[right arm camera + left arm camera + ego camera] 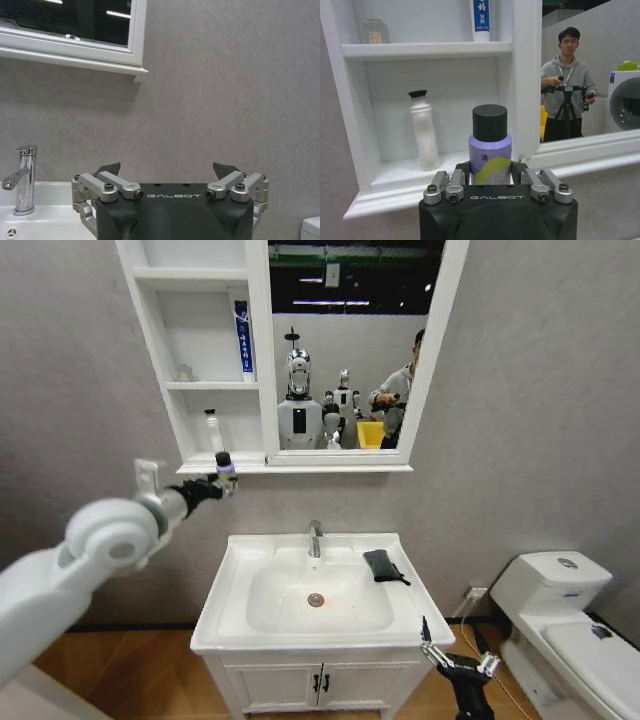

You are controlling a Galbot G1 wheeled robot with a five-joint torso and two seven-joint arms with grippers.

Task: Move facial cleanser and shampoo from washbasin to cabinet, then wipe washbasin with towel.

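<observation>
The purple bottle with a black cap stands upright, long axis vertical, cap up, held at the front edge of the cabinet's lowest open shelf, just right of a white bottle with a black top that stands on that shelf. The left gripper is closed on the purple bottle's lower body, fingers pressed in from both sides. The left arm reaches up and forward from the near left, extended toward the shelf. A blue-and-white tube stands upright on the middle shelf. Below, the washbasin carries the dark folded towel on its right rim, right of the chrome tap. The right gripper waits low at the near right corner of the basin, its fingers spread wide and holding nothing
</observation>
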